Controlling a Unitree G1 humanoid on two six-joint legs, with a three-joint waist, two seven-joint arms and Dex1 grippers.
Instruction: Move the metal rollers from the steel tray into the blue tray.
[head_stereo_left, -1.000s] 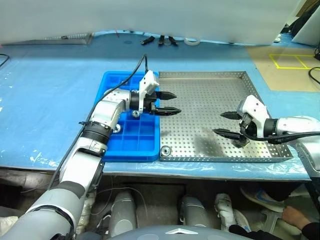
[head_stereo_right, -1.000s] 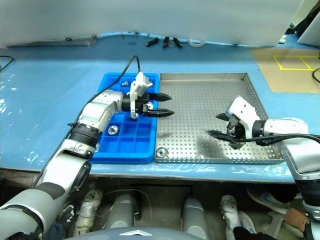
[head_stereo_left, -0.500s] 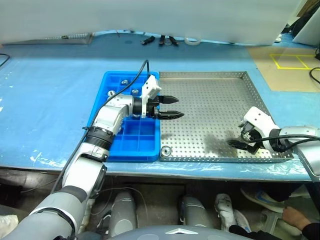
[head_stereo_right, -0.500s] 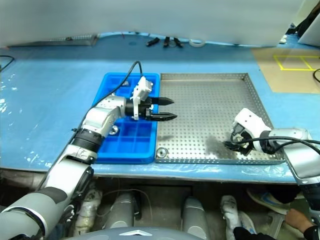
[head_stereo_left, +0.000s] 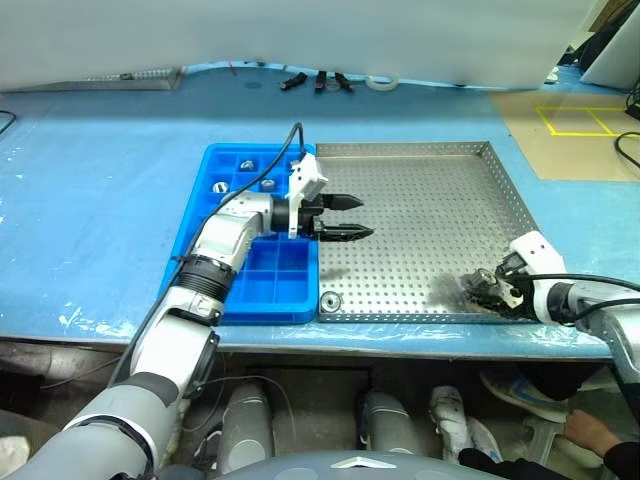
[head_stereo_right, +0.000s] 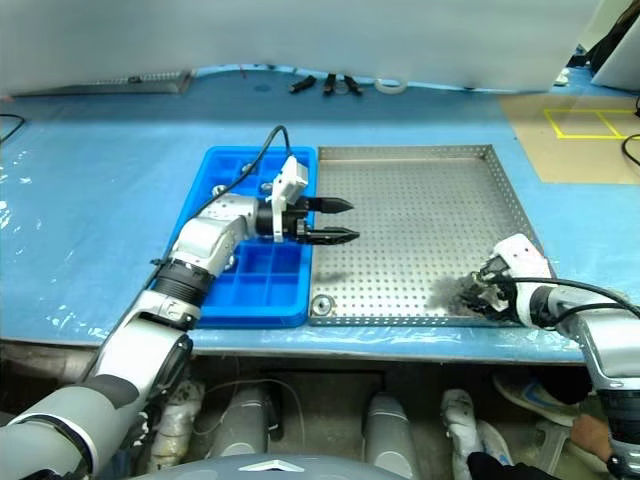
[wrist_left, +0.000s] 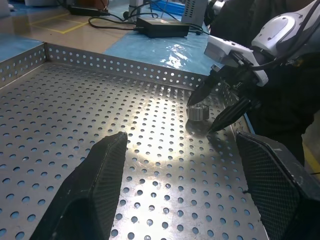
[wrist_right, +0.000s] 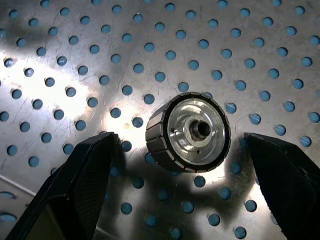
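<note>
The steel tray (head_stereo_left: 470, 148) lies on the blue table with the blue tray (head_stereo_left: 262, 288) against its left side. One of the metal rollers (wrist_right: 189, 132) stands on its flat end in the steel tray's near right corner. My right gripper (head_stereo_left: 481, 290) points down at it, open, with a finger on each side and not touching it; the left wrist view shows this gripper (wrist_left: 220, 107) and roller (wrist_left: 198, 113) too. A second roller (head_stereo_left: 330, 301) sits in the near left corner. My left gripper (head_stereo_left: 352, 218) hovers open and empty over the steel tray's left part. Three rollers (head_stereo_left: 246, 165) rest in the blue tray's far compartments.
Small black tools (head_stereo_left: 318, 80) and a white tape roll (head_stereo_left: 380, 82) lie at the table's far edge. A tan board with yellow markings (head_stereo_left: 585, 120) sits far right. A person's hand (head_stereo_left: 590, 435) shows below the table's near right edge.
My right gripper dropped and swung toward the steel tray's near right corner, tipping from level to pointing down over the roller. The left gripper has hardly moved.
</note>
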